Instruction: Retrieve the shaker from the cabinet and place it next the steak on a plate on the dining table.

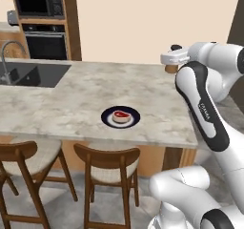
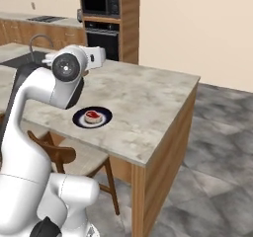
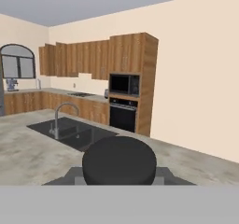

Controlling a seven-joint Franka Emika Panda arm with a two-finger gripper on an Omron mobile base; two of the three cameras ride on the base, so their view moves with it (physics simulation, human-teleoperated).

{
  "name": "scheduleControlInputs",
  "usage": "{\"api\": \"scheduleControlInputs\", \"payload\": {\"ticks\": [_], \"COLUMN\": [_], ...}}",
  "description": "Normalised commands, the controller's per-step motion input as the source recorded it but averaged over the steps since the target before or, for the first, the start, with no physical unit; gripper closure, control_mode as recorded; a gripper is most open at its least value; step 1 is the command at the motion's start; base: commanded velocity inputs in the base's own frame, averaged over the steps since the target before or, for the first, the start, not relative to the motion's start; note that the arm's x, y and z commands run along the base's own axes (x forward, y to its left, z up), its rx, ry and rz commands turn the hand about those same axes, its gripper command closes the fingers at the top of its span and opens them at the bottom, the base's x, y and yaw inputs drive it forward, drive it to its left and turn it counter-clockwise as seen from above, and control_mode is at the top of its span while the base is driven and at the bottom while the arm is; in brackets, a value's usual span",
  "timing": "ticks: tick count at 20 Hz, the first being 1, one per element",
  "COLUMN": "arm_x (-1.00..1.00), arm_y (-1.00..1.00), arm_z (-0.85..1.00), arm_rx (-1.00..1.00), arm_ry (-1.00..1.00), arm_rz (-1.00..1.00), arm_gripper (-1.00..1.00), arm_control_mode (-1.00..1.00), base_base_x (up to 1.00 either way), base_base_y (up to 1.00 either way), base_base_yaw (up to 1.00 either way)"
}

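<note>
A simulated kitchen with a long table point(image 1: 71, 97) topped in beige-grey marbled stone on a wooden base. A white robot arm with dark joints reaches over the right end of the table in the left base view.

Near the front edge of the table sits a small round plate point(image 1: 131, 120) with a dark rim and white centre. On the plate lies a small reddish-pink steak point(image 1: 120, 114) with a pale rim. The same plate point(image 2: 103, 121) and steak point(image 2: 92, 116) show in the right base view, just beside the robot's upper arm.

The gripper point(image 1: 172, 58) is raised above the far right part of the table, well apart from the plate. Under the white hand a tan-brown shaker point(image 1: 171, 68) shows, with a dark cap at its top. In the hand view the round dark cap of the shaker point(image 3: 119, 161) sits between the fingers at the bottom of the frame, so the fingers are clenched around the shaker.

At the far left of the table is a dark sink point(image 1: 35, 75) with a curved silver faucet point(image 1: 6, 56). Behind it, against the wall, stands a tall wooden unit with a black microwave point(image 1: 38, 2) above a black oven point(image 1: 46, 41). In the hand view a row of brown wooden wall cabinets point(image 3: 77, 59) runs left from that unit, beside an arched window point(image 3: 17, 62).

Two wooden stools point(image 1: 109, 168) with woven seats stand at the near side of the table. The floor point(image 2: 217, 157) is grey stone tile.
</note>
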Motion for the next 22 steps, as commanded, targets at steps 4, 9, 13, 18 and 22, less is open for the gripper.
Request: {"api": "scheduleControlInputs", "payload": {"ticks": [4,9,13,18,22], "arm_x": [0.0,0.0,0.0,0.19,0.39], "arm_y": [0.0,0.0,0.0,0.0,0.0], "arm_z": [0.0,0.0,0.0,-0.02,0.0], "arm_rx": [0.0,0.0,0.0,0.0,0.0], "arm_ry": [0.0,0.0,0.0,0.0,0.01], "arm_rz": [0.0,0.0,0.0,0.0,0.0], "arm_gripper": [1.0,1.0,1.0,1.0,1.0], "arm_control_mode": [1.0,1.0,1.0,-1.0,-1.0], "base_base_x": [1.0,0.51,0.01,0.01,0.0], "base_base_y": [-0.07,0.0,0.0,0.0,0.0], "base_base_yaw": [0.36,0.09,0.0,0.0,0.0]}}
